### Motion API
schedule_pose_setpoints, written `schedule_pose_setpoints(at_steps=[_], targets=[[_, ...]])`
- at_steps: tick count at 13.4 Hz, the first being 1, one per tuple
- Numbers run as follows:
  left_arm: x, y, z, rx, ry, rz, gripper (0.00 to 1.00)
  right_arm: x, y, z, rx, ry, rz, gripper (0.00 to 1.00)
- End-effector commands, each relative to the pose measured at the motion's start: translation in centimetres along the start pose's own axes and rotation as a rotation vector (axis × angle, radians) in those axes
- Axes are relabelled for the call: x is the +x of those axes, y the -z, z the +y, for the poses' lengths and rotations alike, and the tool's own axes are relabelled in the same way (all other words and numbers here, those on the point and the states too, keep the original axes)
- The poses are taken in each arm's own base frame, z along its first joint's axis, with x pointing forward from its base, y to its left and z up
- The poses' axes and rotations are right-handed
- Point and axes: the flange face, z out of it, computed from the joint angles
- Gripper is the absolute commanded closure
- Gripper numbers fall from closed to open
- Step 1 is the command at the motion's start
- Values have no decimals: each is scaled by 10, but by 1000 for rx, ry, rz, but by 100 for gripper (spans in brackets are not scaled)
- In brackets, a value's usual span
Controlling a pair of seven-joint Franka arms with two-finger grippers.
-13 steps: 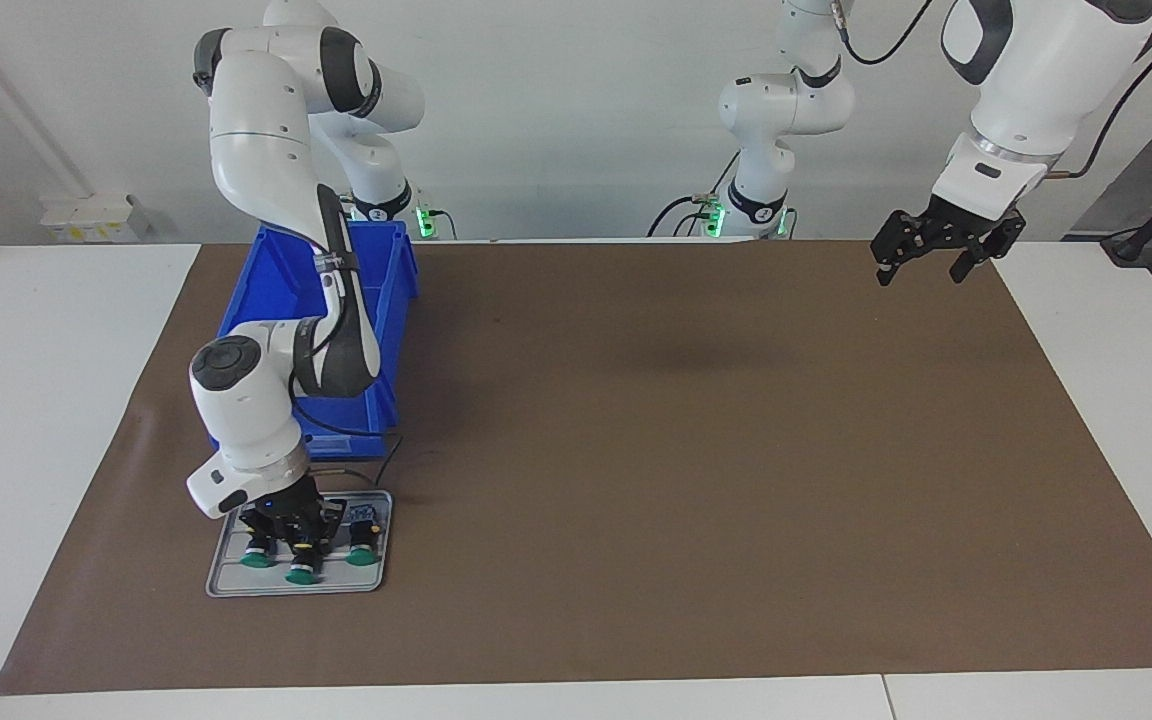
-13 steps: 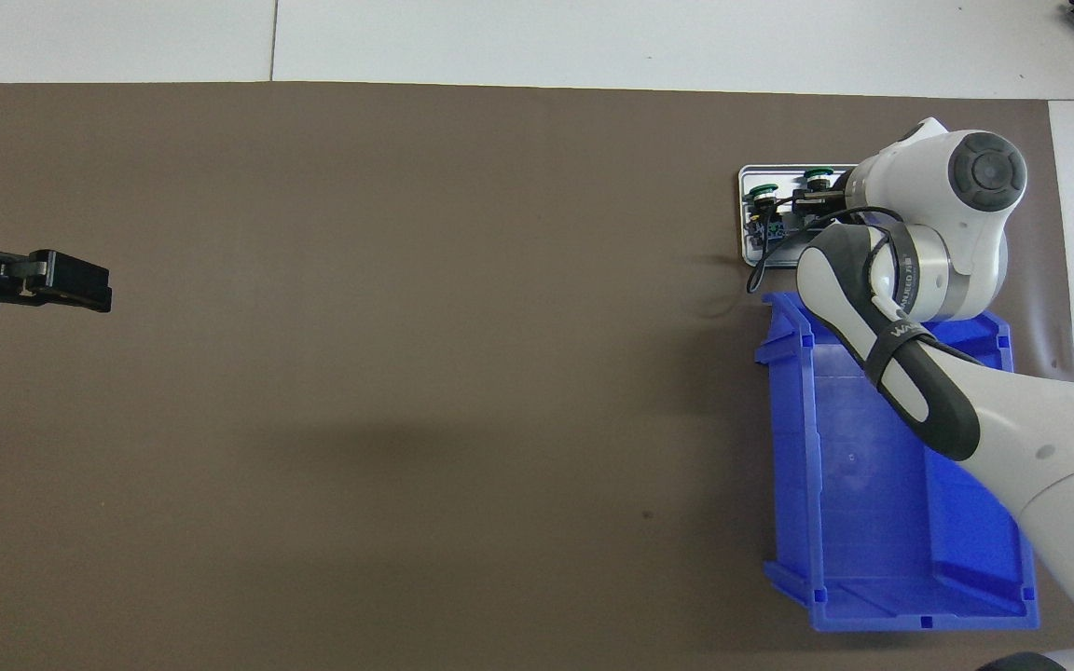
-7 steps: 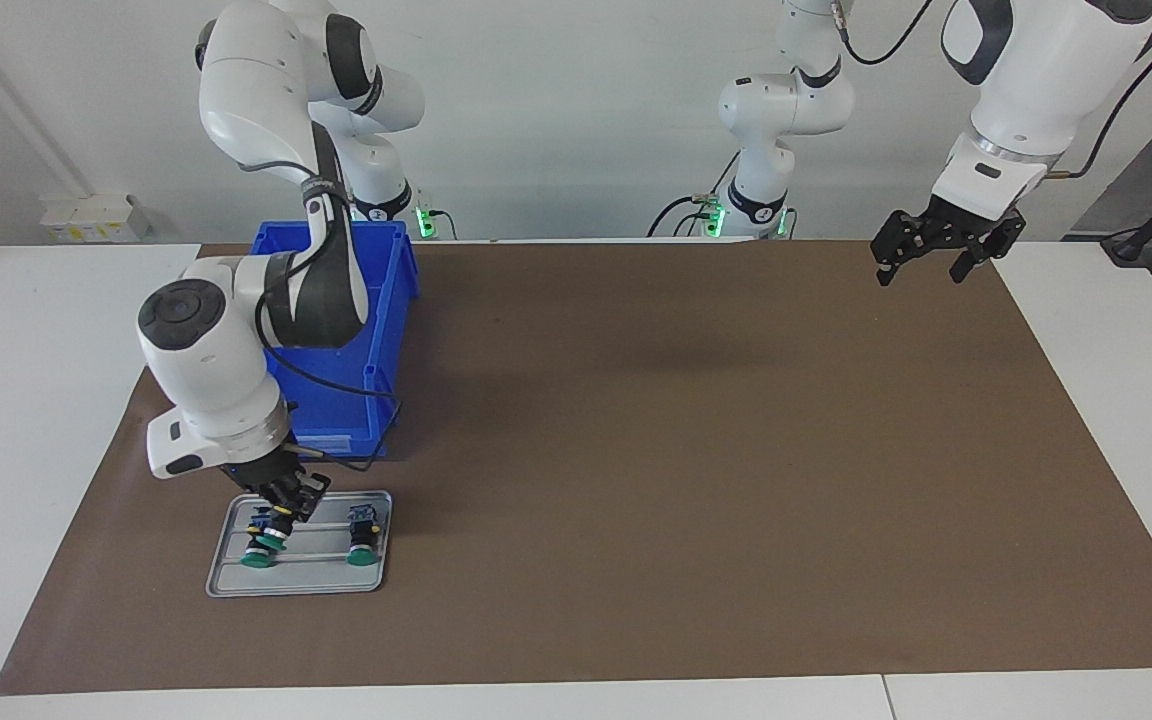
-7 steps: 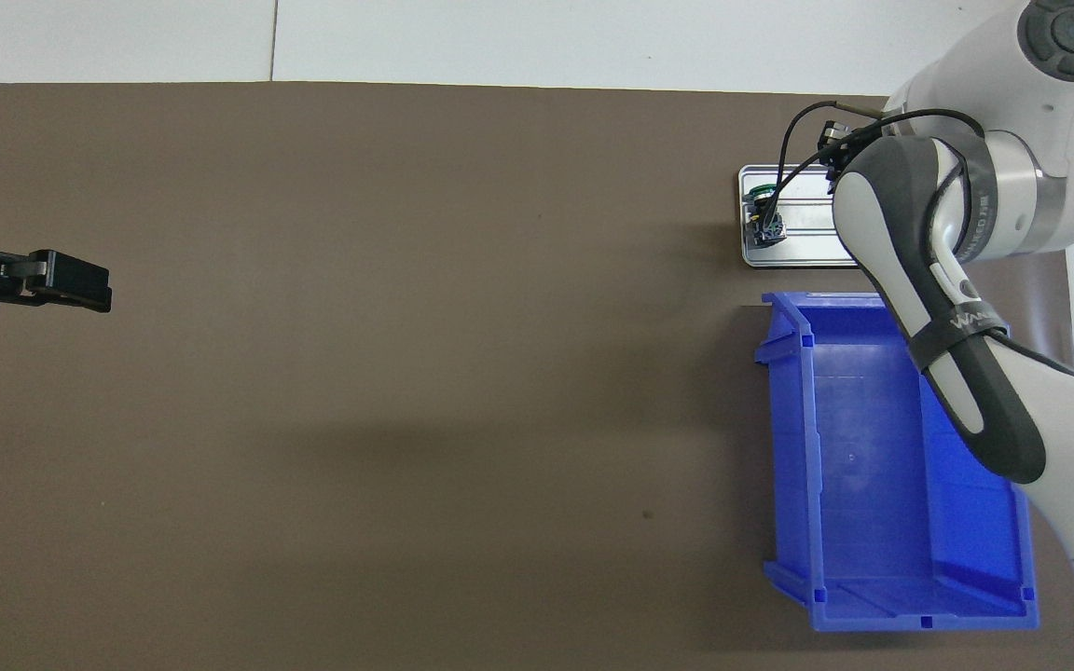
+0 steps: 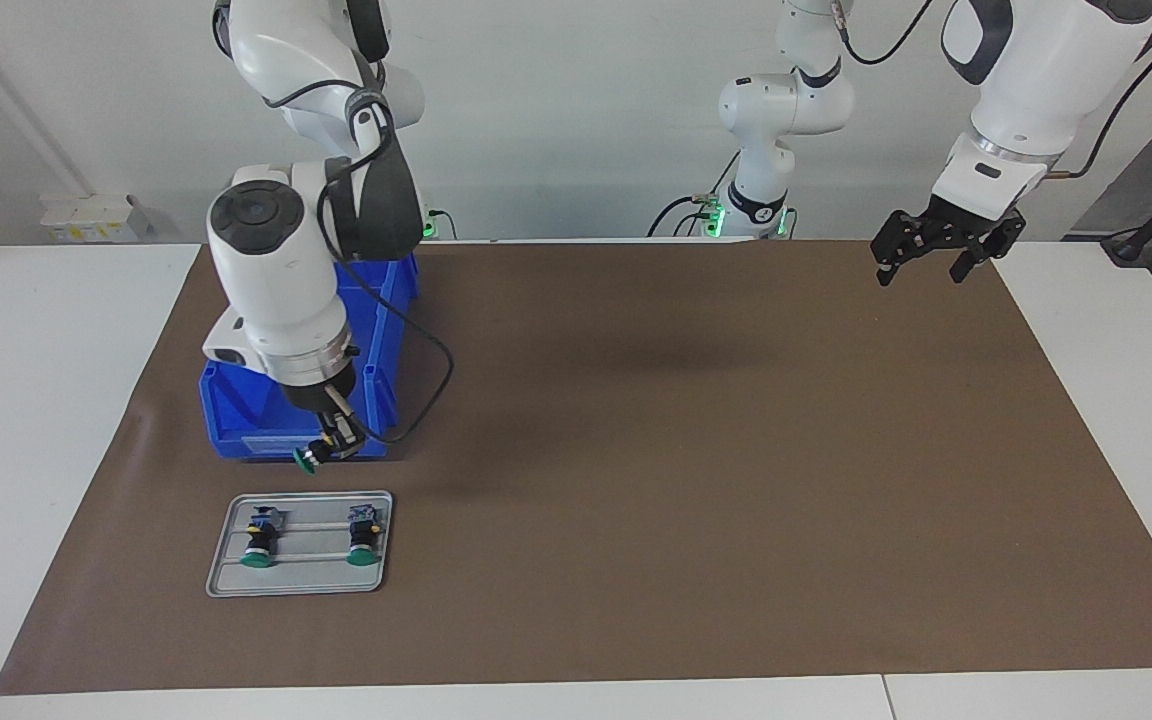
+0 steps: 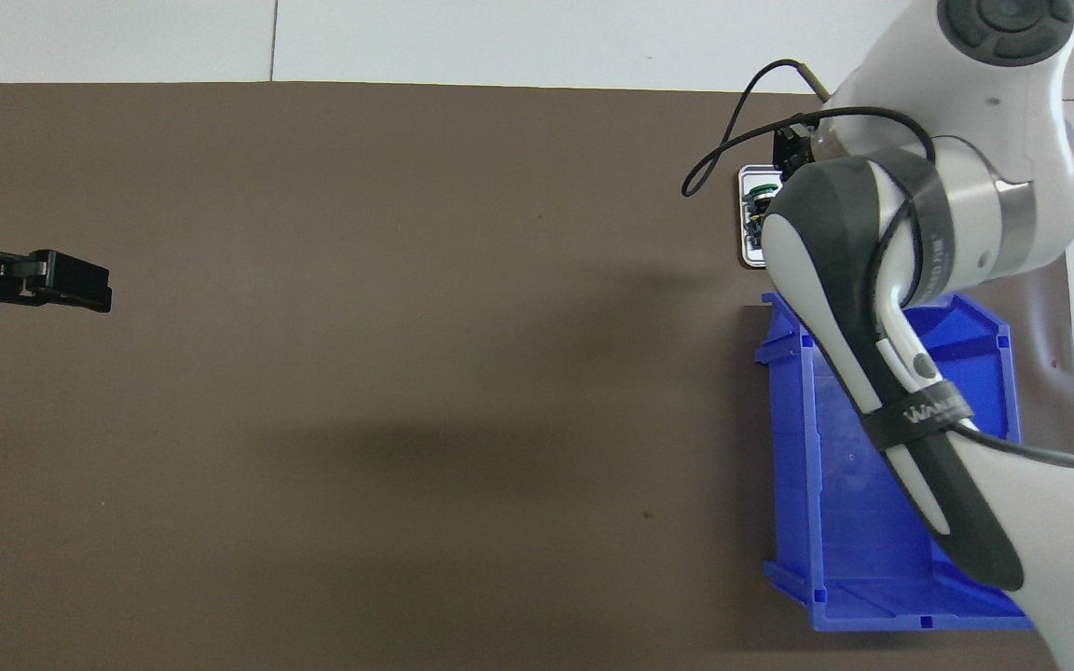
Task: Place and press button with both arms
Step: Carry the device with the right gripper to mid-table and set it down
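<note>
Right claw (image 5: 328, 447) grips the button (image 5: 307, 459) above the tray's (image 5: 226, 560) twelve o'clock edge; left claw (image 5: 921, 262) waits open.

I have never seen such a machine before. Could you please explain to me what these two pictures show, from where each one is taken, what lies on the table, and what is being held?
These are two white robot arms at a table with a brown mat. One picture looks at the robots from across the table; the other looks down from above their own end, so the sides are swapped.

The right gripper is shut on the button, a small switch with a green cap, and holds it in the air above the edge of the metal tray. Two more buttons lie on that tray, which is farther from the robots than the bin.

The left gripper is open and empty; it waits above the mat's edge at the left arm's end of the table.
</note>
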Motion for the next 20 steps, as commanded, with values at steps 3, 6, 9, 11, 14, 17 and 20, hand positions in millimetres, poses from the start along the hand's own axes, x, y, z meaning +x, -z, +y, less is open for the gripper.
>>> schedule_pose_setpoints(at_steps=[3, 6, 9, 11, 14, 17, 20], targets=[[-8, 1, -2, -8, -2, -6, 0, -155, -3, 10, 62, -230, -17, 100], [-8, 1, -2, -8, -2, -6, 0, -255, -23, 28, 111, -285, -31, 100], [-8, 1, -2, -8, -1, -6, 0, -340, -76, 41, 141, -281, 77, 100], [-8, 1, -2, -8, -1, -6, 0, -356, -98, 44, 146, -294, 63, 100], [-8, 1, -2, -8, -1, -6, 0, -356, -129, 50, 150, -265, 62, 100], [-8, 1, -2, -8, -7, -6, 0, -332, -131, 35, 185, -235, 50, 100], [-8, 1, 8, -8, -22, -3, 0, -324, -137, 28, 201, -248, 34, 100]])
